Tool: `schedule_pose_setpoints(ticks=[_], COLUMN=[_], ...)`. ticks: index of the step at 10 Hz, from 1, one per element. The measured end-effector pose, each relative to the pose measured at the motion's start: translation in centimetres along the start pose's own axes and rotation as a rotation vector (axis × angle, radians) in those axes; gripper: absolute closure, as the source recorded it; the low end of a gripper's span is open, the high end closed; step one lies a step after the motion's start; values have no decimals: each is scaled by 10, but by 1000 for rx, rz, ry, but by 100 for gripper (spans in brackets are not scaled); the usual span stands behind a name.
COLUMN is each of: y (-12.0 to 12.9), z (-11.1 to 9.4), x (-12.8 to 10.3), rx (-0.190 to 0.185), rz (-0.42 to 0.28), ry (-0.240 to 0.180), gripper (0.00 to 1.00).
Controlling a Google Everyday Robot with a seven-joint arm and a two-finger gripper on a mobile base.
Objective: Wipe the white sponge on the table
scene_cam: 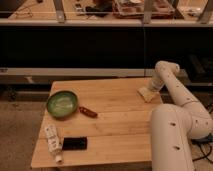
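Noting white sponge [144,94] flat on light wooden table [115,100], far-right part of top, just beside right edge. Seeing gripper [149,91] down on it, fingers closed, apparently pinching sponge from above. Judging wipe strokes as next step. Risks: dragging sponge off near edge by stroking rightward; losing it from shallow pinch by pressing too hard on planks. Prefer leftward strokes, with green bowl [62,104] and white tube [52,138] well apart on left side.
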Motion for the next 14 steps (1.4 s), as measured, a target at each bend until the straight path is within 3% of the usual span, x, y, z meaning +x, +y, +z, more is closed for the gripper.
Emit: schedule_pose_setpoints(ticks=[5,7,9,11,14], y=[1,19,36,62,90], z=[5,8,1,-8,-14], x=[-48,-81,-98,-101,-84], rx=[20,8,1,-10,-11], rz=[-175,-277,-353,-454,-547], ry=[4,-20,-43,-54,-44], gripper=[50,50,50,50,50])
